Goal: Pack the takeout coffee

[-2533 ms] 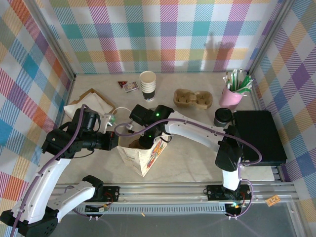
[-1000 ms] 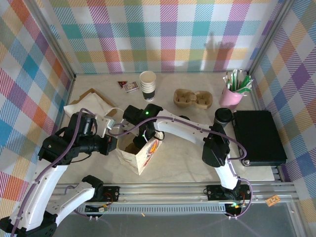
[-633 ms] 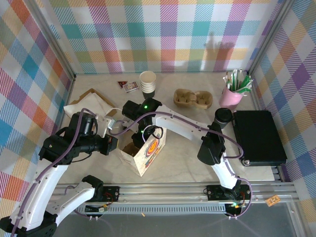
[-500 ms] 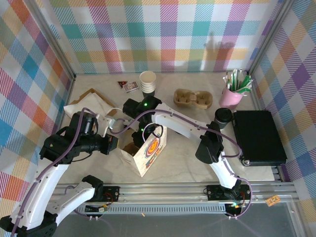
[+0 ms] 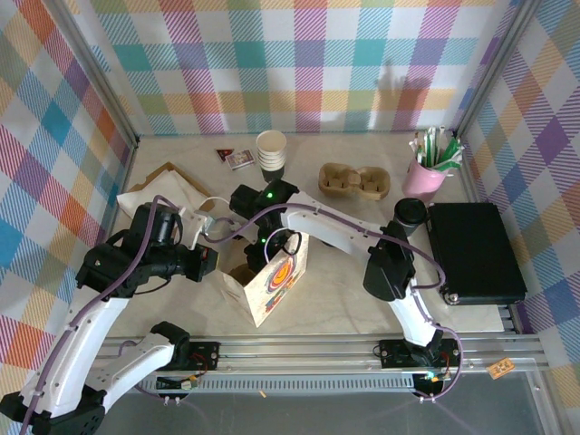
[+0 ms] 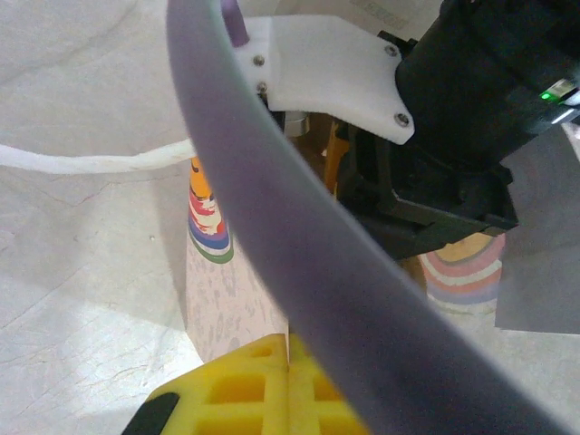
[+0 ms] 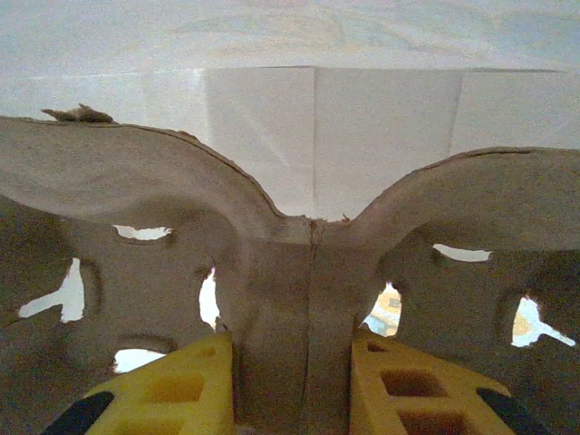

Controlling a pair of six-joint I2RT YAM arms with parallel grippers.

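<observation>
A printed paper bag [image 5: 276,285] stands open in the middle of the table. My left gripper [image 5: 210,263] is shut on its left rim. In the left wrist view the yellow fingers [image 6: 254,385] are pressed together at the bag's wall [image 6: 231,299]. My right gripper [image 5: 261,249] reaches down into the bag's mouth. In the right wrist view it [image 7: 292,362] is shut on the middle ridge of a brown cardboard cup carrier [image 7: 299,263], with the bag's white inner wall [image 7: 317,127] behind it. The takeout coffee is hidden.
A stack of lidless cups [image 5: 271,152] and a second carrier [image 5: 353,181] stand at the back. A pink cup of stirrers [image 5: 424,172], a black stack of lids [image 5: 410,214] and a black box [image 5: 476,249] are on the right. Napkins [image 5: 168,186] lie at the left. A purple cable [image 6: 299,245] crosses the left wrist view.
The bag has been drawn more upright, its printed face now turned towards the near edge. My right wrist has shifted slightly back over its mouth. Both grips are unchanged.
</observation>
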